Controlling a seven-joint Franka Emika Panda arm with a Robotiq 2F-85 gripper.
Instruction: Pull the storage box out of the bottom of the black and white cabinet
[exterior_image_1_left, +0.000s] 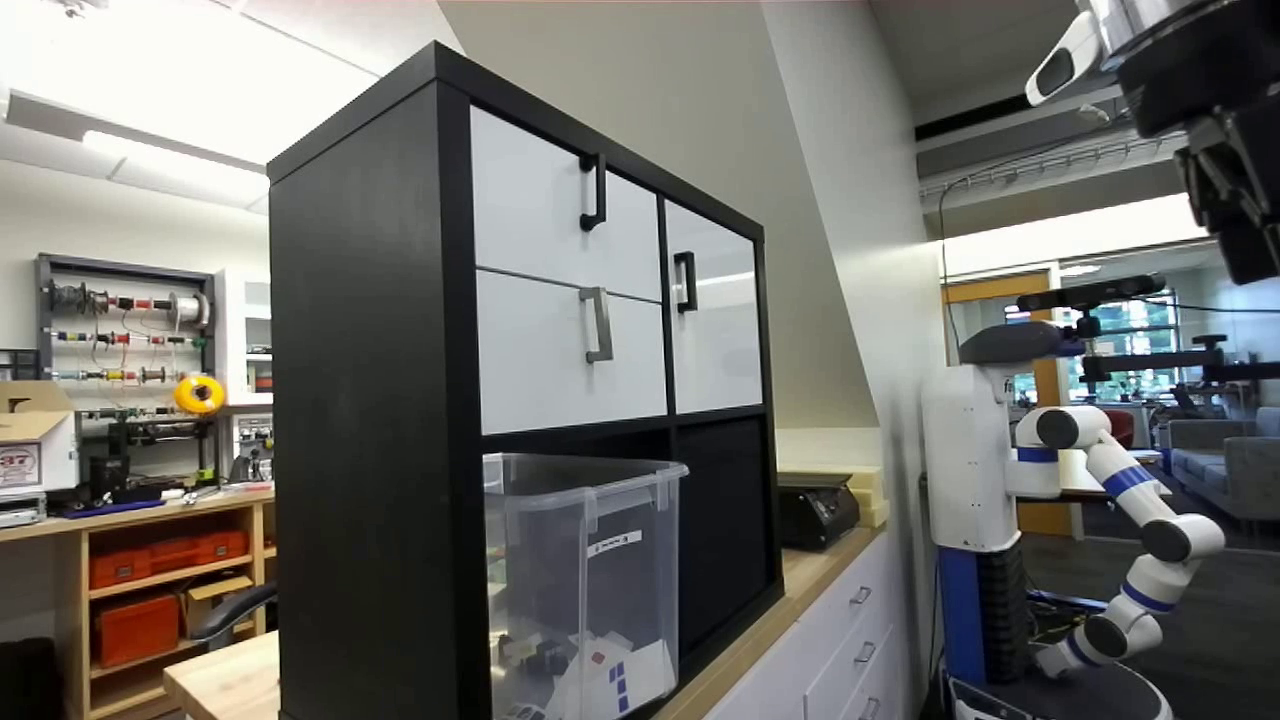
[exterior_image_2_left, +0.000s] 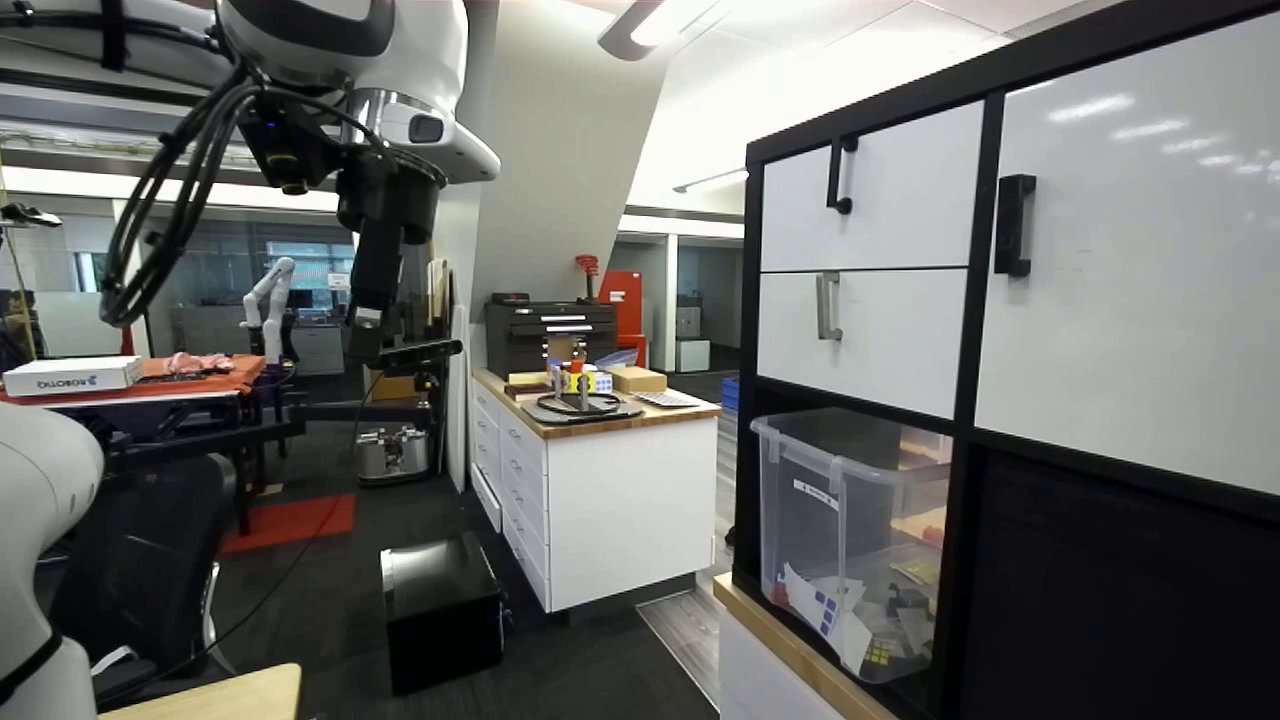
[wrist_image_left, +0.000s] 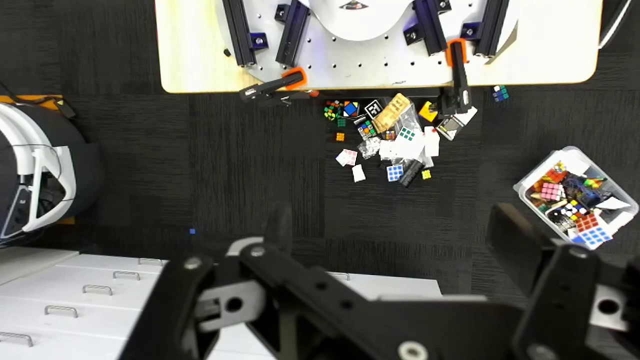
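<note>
Gripping nothing, the end effector (wrist_image_left: 394, 232) holds its fingers (wrist_image_left: 278, 230) wide apart, so the pull seems not yet made; reaching, grasping and drawing out remain. The arm (exterior_image_2_left: 430, 50) bends over, pointing down, well apart from the black and white cabinet (exterior_image_1_left: 358, 400), where the storage box (exterior_image_1_left: 590, 580) juts slightly out at the bottom, near a front corner of the counter (exterior_image_2_left: 790, 645).

Our glossy white, rounded arm (exterior_image_2_left: 420, 55) with a dark grey inlay (exterior_image_2_left: 335, 40), our silver metal collar (exterior_image_2_left: 375, 110), our bundle of looping black cables (exterior_image_2_left: 192, 185), our black gripper (wrist_image_left: 395, 232) with pale grey plates (wrist_image_left: 252, 295) and round silvery screws (wrist_image_left: 412, 351), our dark fingertips (wrist_image_left: 515, 245) blurred.
</note>
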